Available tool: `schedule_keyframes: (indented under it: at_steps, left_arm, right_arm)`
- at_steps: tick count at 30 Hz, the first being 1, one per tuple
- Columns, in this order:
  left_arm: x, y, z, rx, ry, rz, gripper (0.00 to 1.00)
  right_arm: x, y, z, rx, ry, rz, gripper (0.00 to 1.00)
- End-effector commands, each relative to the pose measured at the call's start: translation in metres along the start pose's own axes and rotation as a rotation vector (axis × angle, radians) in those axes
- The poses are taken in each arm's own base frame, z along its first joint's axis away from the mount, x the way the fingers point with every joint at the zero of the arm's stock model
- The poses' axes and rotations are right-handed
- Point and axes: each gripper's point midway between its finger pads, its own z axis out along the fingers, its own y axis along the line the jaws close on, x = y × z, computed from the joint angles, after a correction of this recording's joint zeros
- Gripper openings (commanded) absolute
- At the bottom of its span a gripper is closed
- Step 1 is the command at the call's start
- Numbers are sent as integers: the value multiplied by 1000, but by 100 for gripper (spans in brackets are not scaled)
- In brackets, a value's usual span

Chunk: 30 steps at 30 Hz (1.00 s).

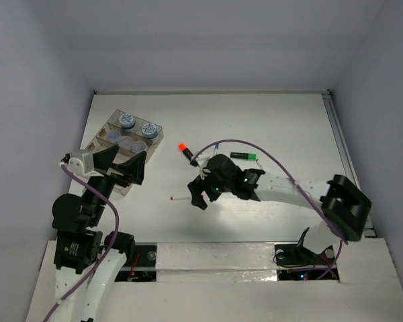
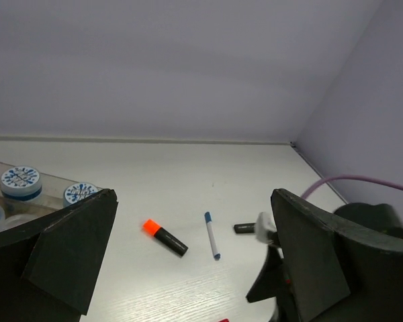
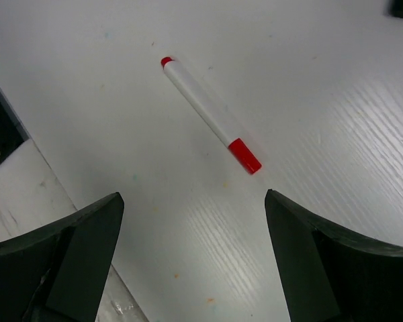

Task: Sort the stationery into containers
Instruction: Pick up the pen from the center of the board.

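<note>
The clear organiser tray (image 1: 105, 136) stands at the back left and holds two blue-topped jars (image 1: 127, 121) (image 1: 148, 129) and clear jars (image 1: 124, 142). An orange/black highlighter (image 1: 186, 153), a blue-capped pen (image 2: 211, 235) and a green/black highlighter (image 1: 244, 156) lie on the table's middle. A white pen with red ends (image 3: 210, 115) lies in front of my right gripper (image 3: 193, 201), which is open, empty and hovering just above the table. My left gripper (image 1: 126, 165) is open and empty, raised beside the tray's near right corner.
A purple cable (image 1: 255, 149) arcs over the right arm and over the middle of the table. The left wrist view shows the tray's wall (image 2: 50, 182), the jars (image 2: 20, 181) and the orange highlighter (image 2: 164, 237). White walls close in the table.
</note>
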Motion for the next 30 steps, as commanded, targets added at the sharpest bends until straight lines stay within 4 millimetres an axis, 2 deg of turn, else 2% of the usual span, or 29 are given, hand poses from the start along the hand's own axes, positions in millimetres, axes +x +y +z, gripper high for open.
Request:
schedule_keyframes:
  at_steps: [1, 6, 7, 9, 11, 12, 14, 15, 18, 19, 21, 22, 23, 24, 25, 28, 30]
  left_arm:
    - [0, -8, -9, 55, -22, 34, 99]
    - [-1, -25, -25, 154, -65, 32, 99]
    - [2, -25, -25, 155, -69, 34, 99]
    - [2, -21, -28, 140, -79, 46, 99]
    - [4, -13, -27, 101, -87, 57, 99]
    - [4, -10, -27, 83, -91, 62, 99]
    - [5, -4, -28, 57, -102, 68, 99]
    - [4, -4, -28, 56, -103, 70, 99]
    - [3, 5, -28, 0, -105, 66, 99]
    - [5, 6, -29, -2, -100, 61, 99]
    - [7, 8, -29, -15, -92, 55, 99]
    - [8, 8, -29, -16, -88, 56, 99]
    - [8, 8, -29, -14, -87, 55, 99]
    - [10, 8, -29, -14, -83, 53, 99]
    - [9, 8, -28, -14, -84, 53, 99]
    - [10, 9, -29, -21, -81, 50, 99]
    - [11, 10, -28, -27, -77, 48, 99]
  right_arm:
    - [0, -5, 31, 29, 52, -116, 92]
    - [-5, -8, 64, 44, 143, -262, 92]
    - [-5, -10, 68, 50, 158, -275, 92]
    - [6, -13, 80, 60, 218, -310, 92]
    - [2, -16, 88, 73, 225, -325, 92]
    - [11, -21, 94, 84, 260, -330, 90]
    - [15, -23, 101, 86, 281, -328, 86]
    - [24, -25, 106, 82, 310, -330, 76]
    - [39, -21, 112, 56, 335, -321, 52]
    - [42, -21, 114, 50, 340, -317, 37]
    - [50, -16, 115, 37, 348, -309, 24]
    - [52, -16, 116, 37, 350, -306, 14]
    - [53, -12, 117, 31, 347, -312, 11]
    - [53, -12, 117, 34, 343, -312, 3]
    - [51, -12, 117, 34, 336, -313, 0]
    - [19, -3, 115, 29, 239, -319, 0]
    - [-26, 13, 107, -2, 113, -331, 0]
